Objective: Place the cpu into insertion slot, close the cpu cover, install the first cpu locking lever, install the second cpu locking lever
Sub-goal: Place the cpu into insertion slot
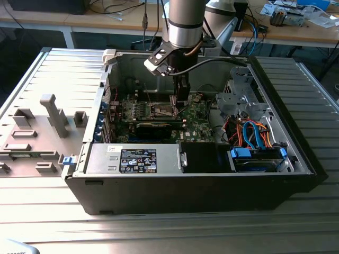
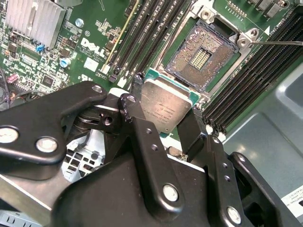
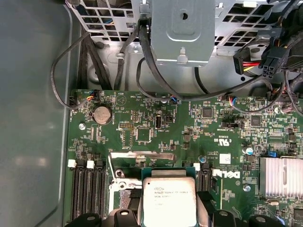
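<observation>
Your tool [image 2: 164, 113] was clamped on two opposite edges of the chip [image 2: 161, 101], holding it just short of the open socket [image 2: 201, 56], upper middle of the exterior view. Light, stiff, probably fragile underneath: I judged edges your safest hold.

The arm [image 1: 183, 21] is showing as a smooth silver-grey cylinder, giving way to a black wrist section [image 1: 180, 66]. A small black-and-white block [image 1: 158, 59] is sticking out from the side of that wrist, and a dark cable [image 1: 222, 60] is running off it. In the second wrist view the gripper [image 2: 165, 111] is presenting matte black, flat linkage bars with rounded ends. Bright silver screw heads [image 2: 170, 191] are glinting at the pivots, and small dark holes are dotting the slim black fingers [image 2: 142, 137].
</observation>
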